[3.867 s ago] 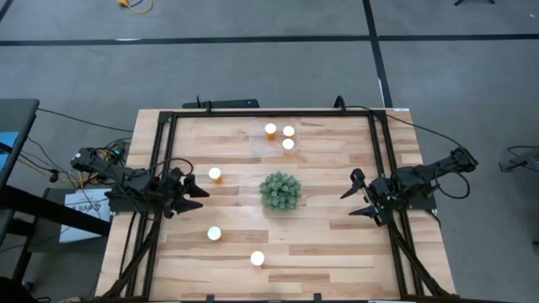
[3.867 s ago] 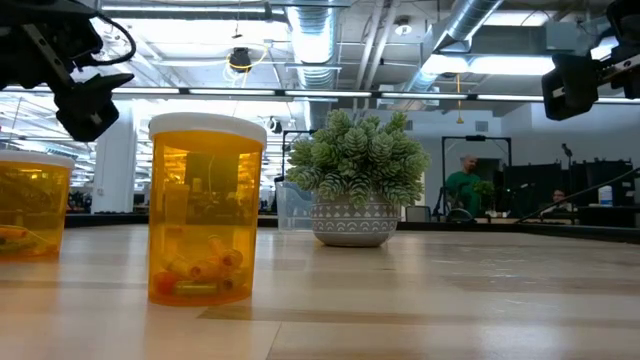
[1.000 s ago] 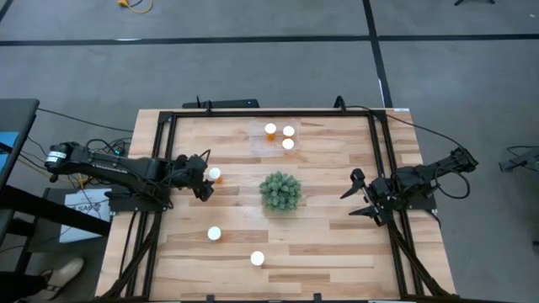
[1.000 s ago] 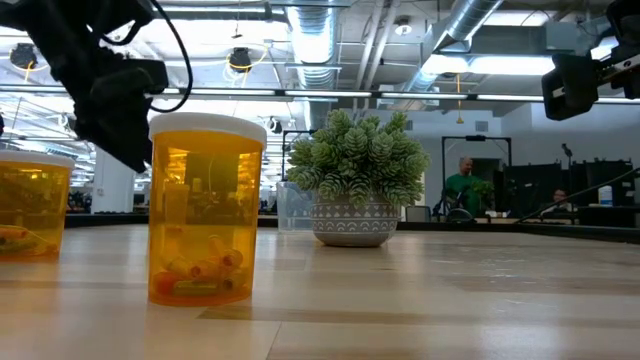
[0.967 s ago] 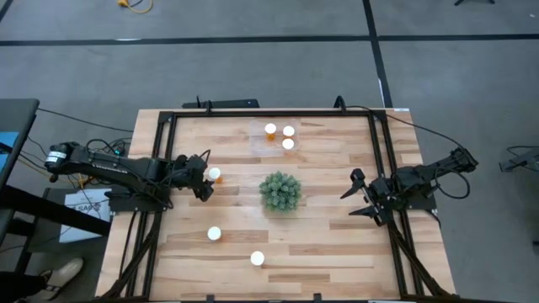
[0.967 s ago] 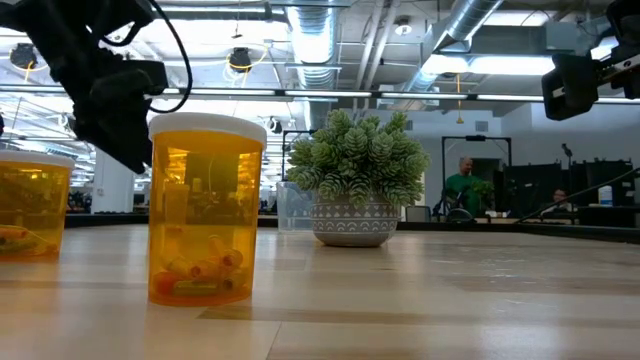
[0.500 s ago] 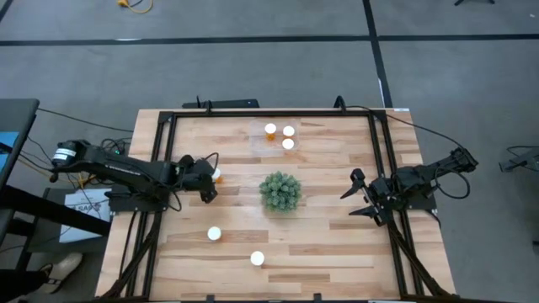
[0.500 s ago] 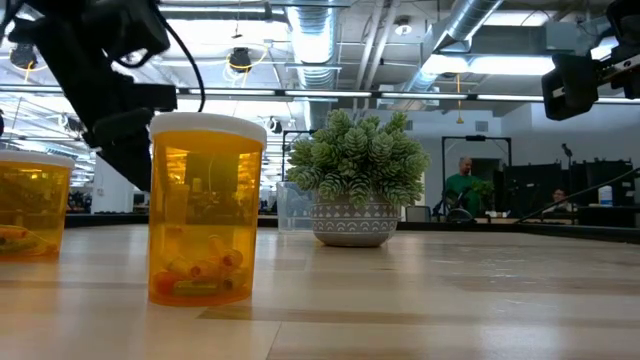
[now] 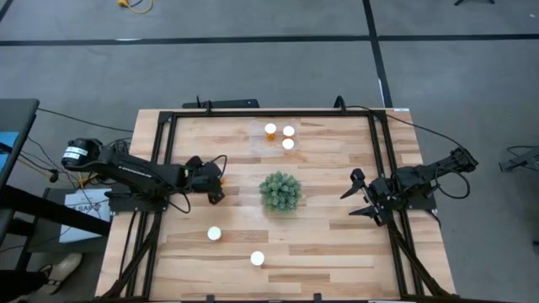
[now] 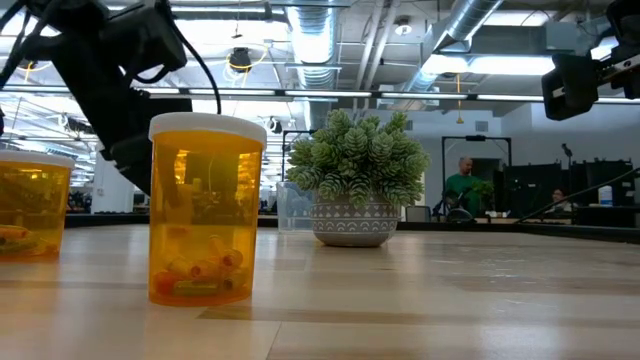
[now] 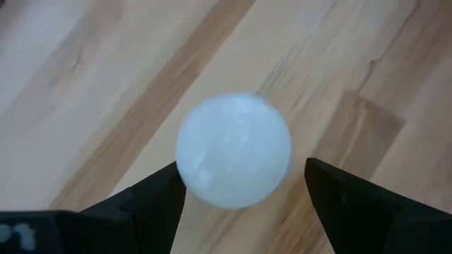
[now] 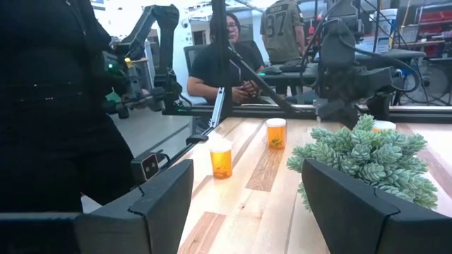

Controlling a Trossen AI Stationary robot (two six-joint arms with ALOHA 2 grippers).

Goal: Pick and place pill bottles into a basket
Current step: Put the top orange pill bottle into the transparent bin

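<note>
My left gripper (image 9: 214,178) is open over a pill bottle on the table's left side. In the left wrist view its two fingers (image 11: 141,204) stand on either side of the bottle's white cap (image 11: 233,150), with a gap showing on one side. Two more pill bottles (image 9: 214,233) (image 9: 258,258) stand upright near the front. The clear basket (image 9: 274,135) at the far middle holds three bottles (image 9: 288,144). My right gripper (image 9: 358,195) is open and empty at the table's right side, also shown in the right wrist view (image 12: 247,212).
A green spiky plant (image 9: 280,191) in a pot stands at the table's middle, between the arms. A black metal frame (image 9: 269,113) runs around the table. In the low view one bottle (image 10: 206,220) stands close to the camera. People sit beyond the table (image 12: 229,63).
My left gripper has gone toward the table's right edge, from beside the left-side pill bottle to over it. The bottle's cap now lies hidden under the gripper in the high view. The bottle has stayed in place.
</note>
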